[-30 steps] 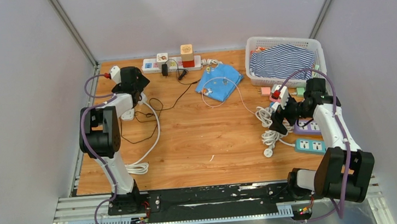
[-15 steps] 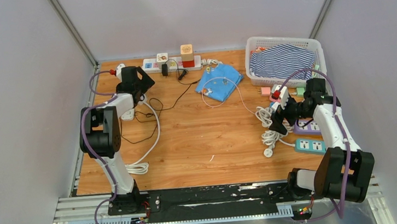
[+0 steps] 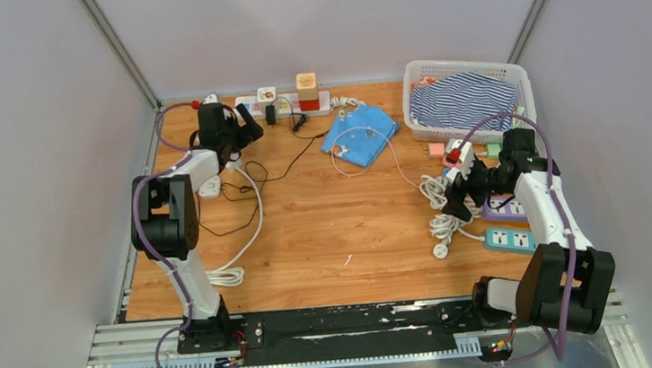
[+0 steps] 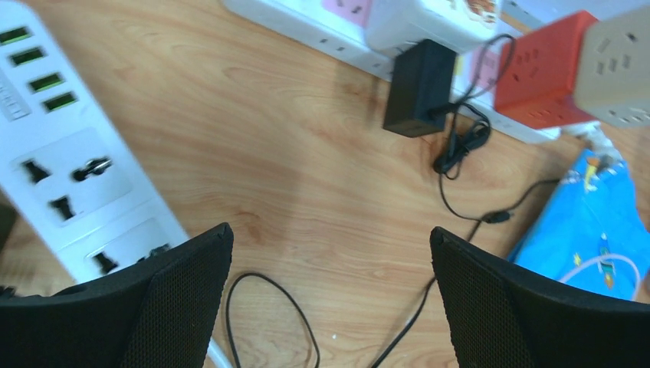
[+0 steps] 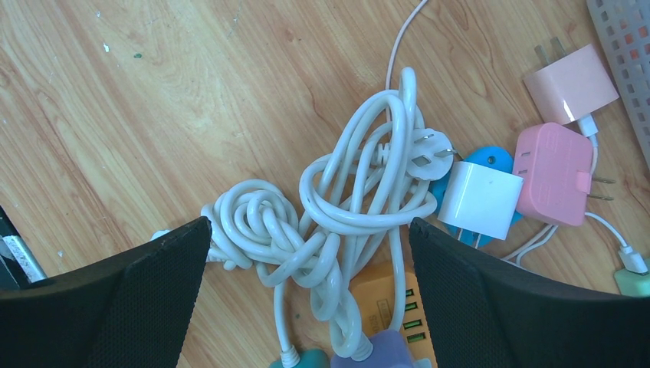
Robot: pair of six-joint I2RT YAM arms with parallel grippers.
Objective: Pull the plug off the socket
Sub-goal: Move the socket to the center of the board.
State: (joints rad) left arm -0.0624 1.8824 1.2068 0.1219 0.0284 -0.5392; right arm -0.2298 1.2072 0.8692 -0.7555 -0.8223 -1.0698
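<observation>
Ahead, the black plug (image 4: pixel 418 88) sits clear of the wide-open left pincer (image 4: pixel 329 236).

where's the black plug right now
In the top view the black plug sits on the white power strip along the far edge of the table, left of the red and tan cube socket.

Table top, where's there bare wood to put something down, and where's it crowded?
Widest bare patch: the middle of the table, between the black cord at left and the white cable tangle at right, in front of the blue cloth. Crowded: the back power strip and the stretch beneath the basket.
</observation>
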